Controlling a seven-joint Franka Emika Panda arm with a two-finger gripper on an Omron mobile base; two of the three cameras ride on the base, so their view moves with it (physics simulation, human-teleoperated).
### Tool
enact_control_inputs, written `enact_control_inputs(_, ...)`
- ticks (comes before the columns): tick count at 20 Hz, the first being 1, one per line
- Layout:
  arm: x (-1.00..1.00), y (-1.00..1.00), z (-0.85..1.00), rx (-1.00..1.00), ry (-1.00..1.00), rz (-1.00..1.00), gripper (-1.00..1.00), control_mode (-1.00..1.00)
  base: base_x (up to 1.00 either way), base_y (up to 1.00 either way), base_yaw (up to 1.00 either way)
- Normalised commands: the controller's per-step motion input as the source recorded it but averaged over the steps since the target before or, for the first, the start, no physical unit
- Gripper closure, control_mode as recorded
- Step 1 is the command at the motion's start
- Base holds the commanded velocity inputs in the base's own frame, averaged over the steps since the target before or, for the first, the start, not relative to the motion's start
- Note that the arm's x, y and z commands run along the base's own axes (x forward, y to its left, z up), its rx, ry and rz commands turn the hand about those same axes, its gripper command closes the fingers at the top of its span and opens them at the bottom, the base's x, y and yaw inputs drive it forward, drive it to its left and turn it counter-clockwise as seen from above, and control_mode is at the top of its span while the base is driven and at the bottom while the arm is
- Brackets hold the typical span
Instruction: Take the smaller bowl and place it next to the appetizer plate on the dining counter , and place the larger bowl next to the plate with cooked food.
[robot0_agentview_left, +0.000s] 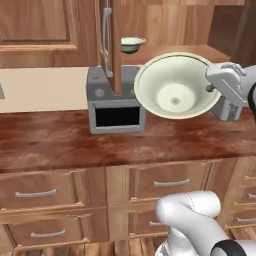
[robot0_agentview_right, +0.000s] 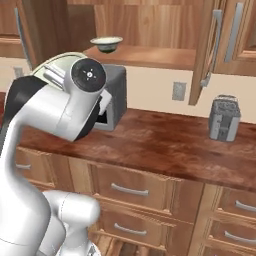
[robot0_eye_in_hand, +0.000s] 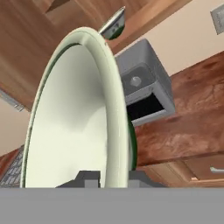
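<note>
Pinched by its rim at 3 o'clock, the larger bowl (robot0_agentview_left: 175, 86) hanging tilted in mid-air above the wall counter (robot0_agentview_left: 60, 137), cream inside turned toward the left base camera, just beside the grey toaster oven (robot0_agentview_left: 116, 102). Gripper (robot0_eye_in_hand: 112, 177) pressed together on that rim, one fingertip (robot0_eye_in_hand: 87, 178) inside the wall and the other outside, seen edge-on from the hand camera. At 12 o'clock beyond, the smaller bowl (robot0_agentview_left: 132, 44) resting on the open cabinet's shelf (robot0_agentview_right: 150, 56), well apart from the carried one. Silver toaster (robot0_agentview_right: 224, 118) standing at 3 o'clock on the counter in the right base view; cabinet door (robot0_agentview_left: 112, 45) ajar at 11 o'clock of the carried bowl.

Judged as the carry of the larger bowl toward the dining counter, with neither plate in sight yet. Best done by keeping the pinch firm and unchanged, since a thin rim grip on a wide, deep bowl likely swings and may slip. Worth lifting clear of the toaster oven's top and away from the open door before turning; worth levelling the bowl before lowering. Slow base motion advisable.
</note>
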Motion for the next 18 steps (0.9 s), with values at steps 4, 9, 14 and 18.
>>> enact_control_inputs(4,0.00,0.00,0.00,0.00,0.00,0.00,1.00,1.00,-0.58,0.74,0.33)
enact_control_inputs(9,0.00,0.00,0.00,0.00,0.00,0.00,1.00,1.00,-0.04,0.82,0.51)
enact_control_inputs(14,0.00,0.00,0.00,0.00,0.00,0.00,1.00,1.00,0.11,0.96,0.54)
enact_control_inputs(18,0.00,0.00,0.00,0.00,0.00,0.00,1.00,1.00,0.01,0.69,0.48)
